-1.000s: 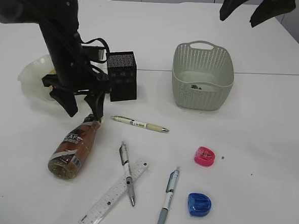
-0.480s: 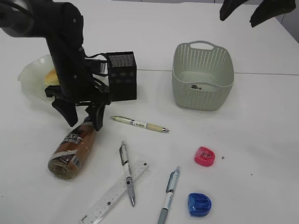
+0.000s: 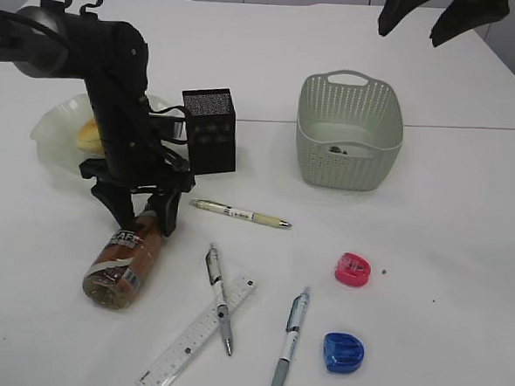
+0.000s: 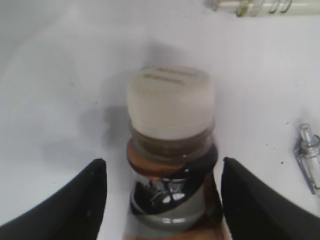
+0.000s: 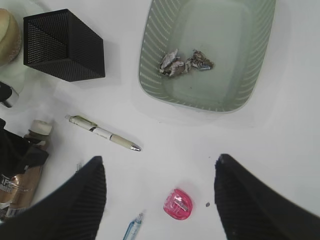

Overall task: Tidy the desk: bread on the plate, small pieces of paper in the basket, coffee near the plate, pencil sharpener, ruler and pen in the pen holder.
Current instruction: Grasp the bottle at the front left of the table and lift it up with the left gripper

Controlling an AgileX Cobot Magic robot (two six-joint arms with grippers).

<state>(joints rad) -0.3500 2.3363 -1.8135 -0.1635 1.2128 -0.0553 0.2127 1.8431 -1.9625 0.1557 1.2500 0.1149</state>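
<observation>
The left pincer (image 4: 160,200) stands open astride the neck of the coffee (image 3: 124,259), lying on the worktop (image 3: 465,223) near the plate (image 3: 51,132); closing there, I'd worry the round bottle rolls or slips out.

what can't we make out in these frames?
- Plate: exterior view, left arm covers its right side; bread only partly shows.
- Coffee label: left wrist view, blurred and cut off by the bottom edge; unreadable.
- Contact of left gripper with the bottle: fingers straddle the neck, touching or not unclear.
- Ruler markings: exterior view, too small.
- Pen holder contents: right wrist view, interior dark.
</observation>
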